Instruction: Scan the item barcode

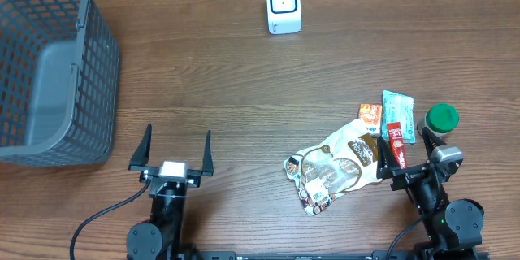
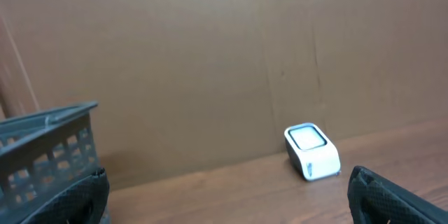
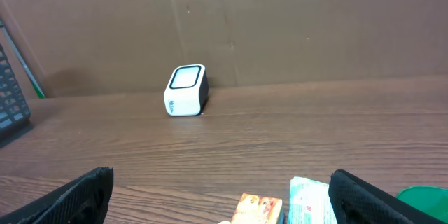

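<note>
At the far edge of the tabletop (image 1: 244,89), near its middle: scanner (image 1: 283,6), window turned toward the arms, likely so that a barcode can be shown to it from the near side. At the far left corner: basket (image 1: 49,65), mesh-walled, nothing seen inside; probably meant to take scanned goods.

Toward the near right corner: a loose heap of goods, well apart from the scanner, none yet lifted. Among them pouch (image 1: 337,166) lying flat, orange box (image 1: 370,116), teal packet (image 1: 398,114), red pack (image 1: 395,142), and jar (image 1: 442,119) with a green lid, upright at the right end. Cannot tell which is wanted first, nor where any barcode sits.

Near edge, left: left gripper (image 1: 178,132), jaws spread wide, holding nothing, over bare wood. Near edge, right: right gripper (image 3: 220,182), jaws likewise wide apart and empty, hanging right at the heap, seemingly placed to pick from it.
</note>
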